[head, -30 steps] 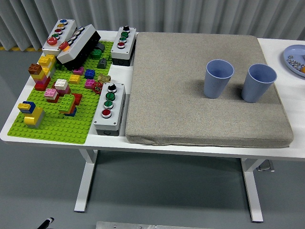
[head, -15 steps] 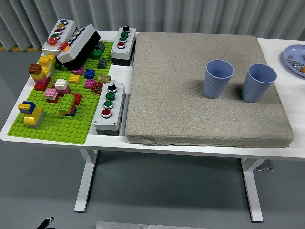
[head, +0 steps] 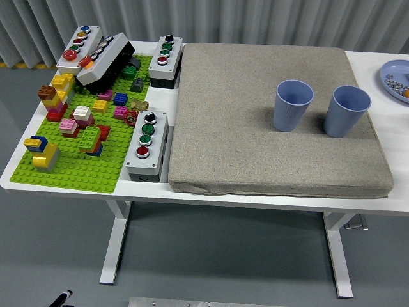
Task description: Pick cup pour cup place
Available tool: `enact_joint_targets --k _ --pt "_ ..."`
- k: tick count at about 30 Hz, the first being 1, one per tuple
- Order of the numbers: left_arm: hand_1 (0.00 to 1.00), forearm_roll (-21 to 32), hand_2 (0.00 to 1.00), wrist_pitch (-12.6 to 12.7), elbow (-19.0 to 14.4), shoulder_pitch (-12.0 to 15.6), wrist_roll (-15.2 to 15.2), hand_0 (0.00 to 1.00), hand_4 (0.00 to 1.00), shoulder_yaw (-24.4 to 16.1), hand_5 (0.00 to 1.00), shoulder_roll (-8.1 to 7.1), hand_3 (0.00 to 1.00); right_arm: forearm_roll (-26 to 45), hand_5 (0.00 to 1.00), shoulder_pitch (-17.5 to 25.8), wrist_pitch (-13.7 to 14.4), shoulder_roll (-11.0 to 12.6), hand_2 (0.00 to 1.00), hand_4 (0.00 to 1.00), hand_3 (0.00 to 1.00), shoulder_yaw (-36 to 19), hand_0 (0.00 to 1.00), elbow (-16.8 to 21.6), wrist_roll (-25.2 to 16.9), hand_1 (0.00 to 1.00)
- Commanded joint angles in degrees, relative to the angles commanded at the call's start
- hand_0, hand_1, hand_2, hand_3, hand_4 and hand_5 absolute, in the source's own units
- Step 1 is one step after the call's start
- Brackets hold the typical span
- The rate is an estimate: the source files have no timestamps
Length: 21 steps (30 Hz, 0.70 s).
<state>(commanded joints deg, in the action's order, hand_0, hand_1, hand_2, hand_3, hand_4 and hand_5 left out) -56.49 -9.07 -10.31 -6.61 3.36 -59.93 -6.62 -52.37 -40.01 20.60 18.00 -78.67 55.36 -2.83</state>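
Robot hands: neither one appears anywhere over the table, so how their fingers stand cannot be told; nothing on the table is held or touched. White table [head: 386, 67]: bears all items listed below. Grey mat [head: 268, 147]: lies flat, covering the table's middle and right. Left blue cup [head: 293, 105]: upright on the mat's right half, mouth open upward. Right blue cup [head: 346, 111]: upright, just beside the left one, not touching, near the mat's right edge. Blue plate [head: 395, 71]: at the far right edge, partly cut off, small items on it too small to tell. Green baseplate [head: 83, 169]: on the table's left, carrying coloured bricks [head: 71, 118]. Button boxes [head: 146, 144]: four, grey, set around the baseplate; one leans tilted at the far left.
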Motion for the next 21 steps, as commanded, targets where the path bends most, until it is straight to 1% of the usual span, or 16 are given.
enact_joint_targets --k 21 --pt "0.838 0.31 0.897 0.07 0.0 0.01 -0.03 0.873 0.645 0.2 0.998 -0.03 0.794 -0.01 0.998 -0.2 0.07 -0.05 0.729 0.808 0.749 0.35 0.812 0.15 0.02 0.748"
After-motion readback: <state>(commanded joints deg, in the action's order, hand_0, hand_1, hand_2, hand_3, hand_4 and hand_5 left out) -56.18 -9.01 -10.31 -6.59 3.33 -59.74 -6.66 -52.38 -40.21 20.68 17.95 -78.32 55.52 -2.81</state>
